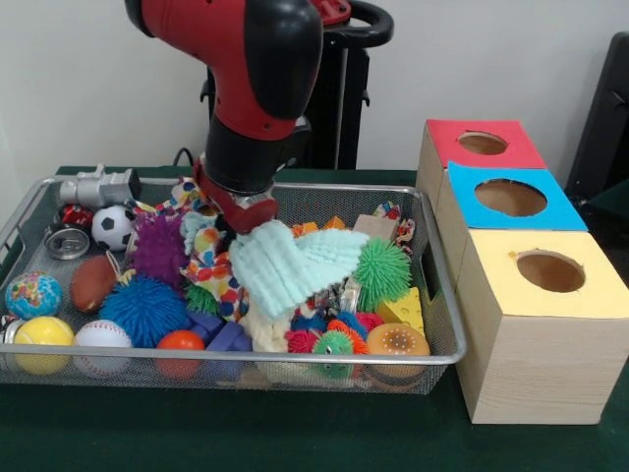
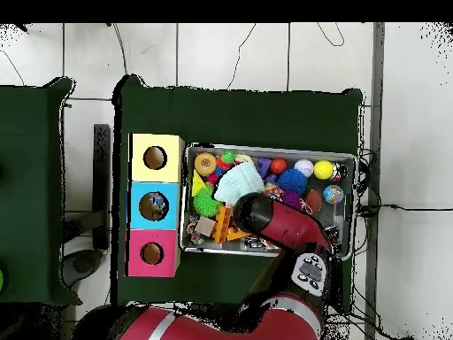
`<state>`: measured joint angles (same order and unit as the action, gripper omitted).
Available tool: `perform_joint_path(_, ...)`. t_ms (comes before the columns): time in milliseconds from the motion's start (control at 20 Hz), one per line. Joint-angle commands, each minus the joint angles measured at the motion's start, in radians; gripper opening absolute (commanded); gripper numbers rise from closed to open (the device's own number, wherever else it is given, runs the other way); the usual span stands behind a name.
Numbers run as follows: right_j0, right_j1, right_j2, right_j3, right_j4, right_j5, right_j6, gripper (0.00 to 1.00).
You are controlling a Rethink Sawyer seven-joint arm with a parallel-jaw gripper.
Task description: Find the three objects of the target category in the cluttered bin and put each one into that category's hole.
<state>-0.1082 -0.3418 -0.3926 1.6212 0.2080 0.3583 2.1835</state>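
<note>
Gripper (image 1: pixel 257 218) open or shut, can't tell; pale mint cloth (image 1: pixel 295 264) hanging just below and right of it at frame centre, above the bin (image 1: pixel 447 324); long axis slanting lower left to upper right; boxes (image 1: pixel 531 295) at far right; blue-topped hole (image 1: pixel 510 198) likeliest.

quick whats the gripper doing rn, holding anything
gripper: fingers hidden, open or shut cannot be told; the mint green cloth hangs right below it, above the bin.
</note>
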Motion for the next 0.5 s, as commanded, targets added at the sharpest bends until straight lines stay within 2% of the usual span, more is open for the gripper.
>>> perform_joint_path(50,-0.147,0.119,0.012,-0.072,-0.243,-0.104,-0.155,0.0)
perform_joint_path(500,-0.199,0.163,0.017,-0.17,-0.443,-0.116,-0.134,0.0)
